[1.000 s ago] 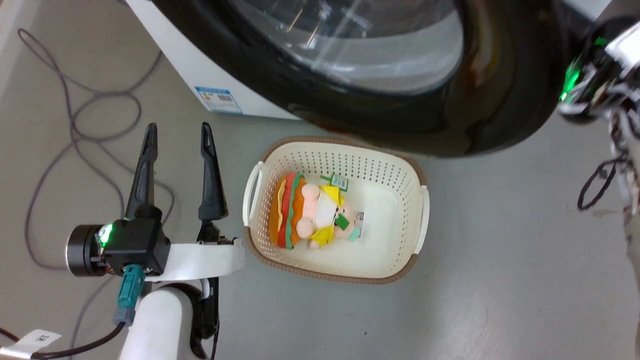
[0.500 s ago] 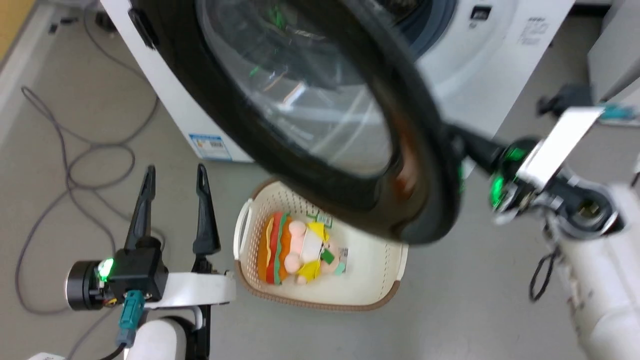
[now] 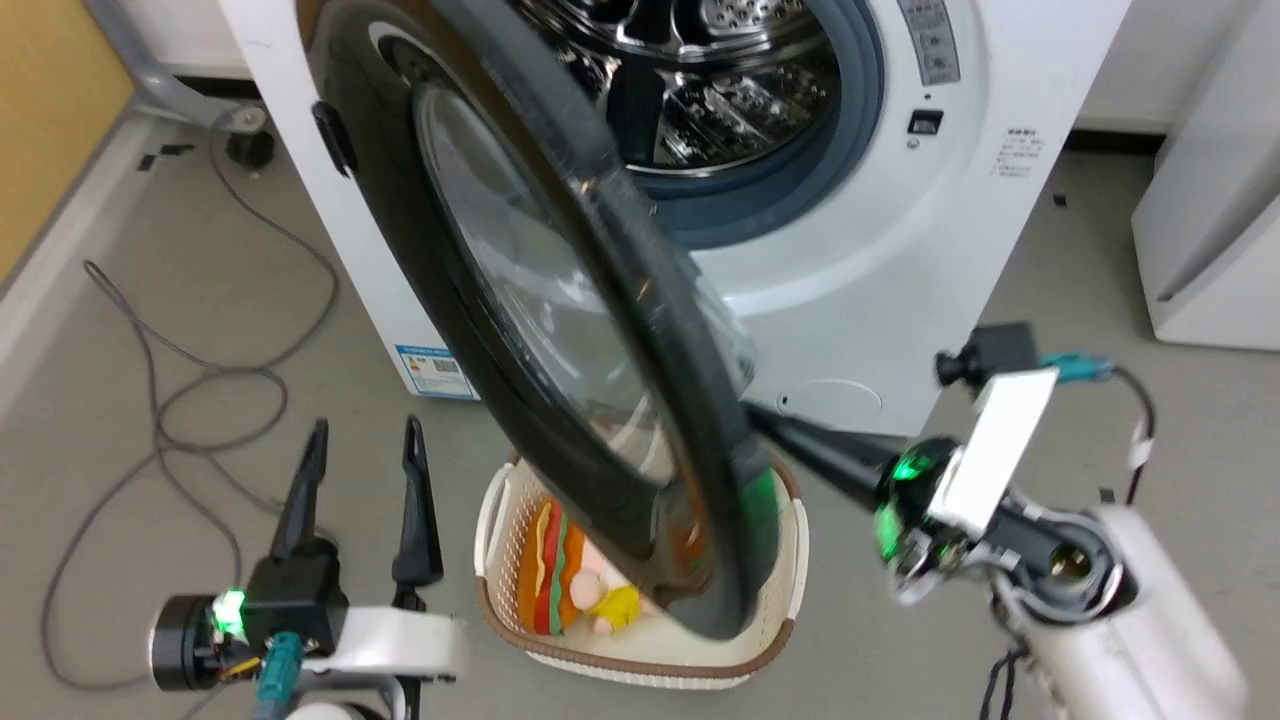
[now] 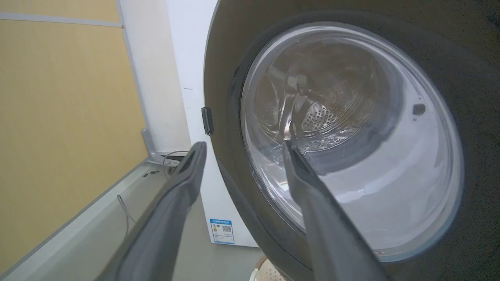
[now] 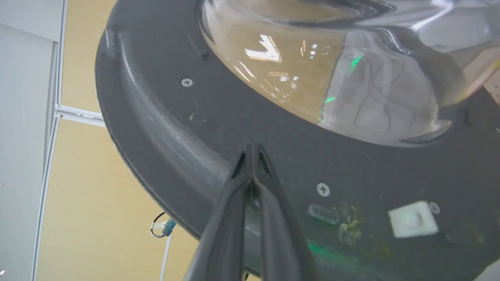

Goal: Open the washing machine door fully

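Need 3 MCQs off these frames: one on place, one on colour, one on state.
1. Where does the basket sit?
A) on the floor under the washing machine door
B) inside the drum
C) on top of the machine

2. What colour is the basket's rim?
A) blue
B) brown
C) red

3. How is the right gripper?
A) open wide
B) holding a toy
C) shut, tips at the door's inner face

Answers:
1 A: the head view shows it on the floor beneath the door's lower edge.
2 B: a brown band runs round the cream wall.
3 C: the right wrist view shows the fingers closed together at the dark inner panel.
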Controlling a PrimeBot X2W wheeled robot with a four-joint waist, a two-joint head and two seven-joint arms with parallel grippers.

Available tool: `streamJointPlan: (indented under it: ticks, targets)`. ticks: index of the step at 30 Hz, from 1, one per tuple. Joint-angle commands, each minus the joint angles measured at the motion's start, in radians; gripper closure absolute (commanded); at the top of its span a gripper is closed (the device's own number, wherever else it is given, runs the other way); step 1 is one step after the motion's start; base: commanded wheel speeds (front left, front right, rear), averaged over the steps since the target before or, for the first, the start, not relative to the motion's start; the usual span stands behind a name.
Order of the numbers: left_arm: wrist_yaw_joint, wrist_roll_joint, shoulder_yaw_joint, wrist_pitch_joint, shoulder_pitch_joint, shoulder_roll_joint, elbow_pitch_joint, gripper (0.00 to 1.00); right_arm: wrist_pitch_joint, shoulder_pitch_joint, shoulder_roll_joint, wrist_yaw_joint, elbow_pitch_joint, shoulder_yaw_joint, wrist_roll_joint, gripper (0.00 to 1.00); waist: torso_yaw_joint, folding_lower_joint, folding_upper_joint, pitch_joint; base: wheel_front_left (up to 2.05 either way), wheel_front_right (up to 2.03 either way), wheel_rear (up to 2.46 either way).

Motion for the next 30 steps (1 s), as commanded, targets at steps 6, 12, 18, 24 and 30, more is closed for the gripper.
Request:
streamJointPlan:
  ticks: [6, 12, 18, 24, 30]
  targets:
    - [-0.014, 0.011, 0.006, -0.005, 0.053, 0.013, 0.037, 0.00, -0.003, 0.120, 0.050, 0.001, -0.052, 0.053, 0.010, 1.00, 0.015, 0.0002, 0.0000, -0.047, 0.00, 0.00, 0.00]
    - [-0.021, 0.013, 0.008, -0.005, 0.077, 0.021, 0.053, 0.00, -0.018, 0.174, 0.070, 0.001, -0.072, 0.088, 0.022, 1.00, 0.014, 0.0002, 0.0000, -0.073, 0.00, 0.00, 0.00]
    - [-0.026, 0.011, 0.011, -0.005, 0.104, 0.027, 0.060, 0.00, -0.071, 0.225, 0.075, 0.001, -0.112, 0.085, 0.007, 1.00, 0.006, 0.0002, 0.0000, -0.099, 0.00, 0.00, 0.00]
    - [-0.027, 0.011, 0.012, -0.005, 0.118, 0.028, 0.063, 0.00, -0.259, 0.253, 0.068, 0.001, -0.172, -0.010, -0.078, 1.00, -0.005, 0.0002, 0.0000, -0.118, 0.00, 0.00, 0.00]
    - [-0.028, 0.007, 0.016, -0.005, 0.126, 0.026, 0.061, 0.00, -0.490, 0.275, 0.030, 0.001, -0.268, -0.067, -0.233, 1.00, -0.018, 0.0002, 0.0000, -0.130, 0.00, 0.00, 0.00]
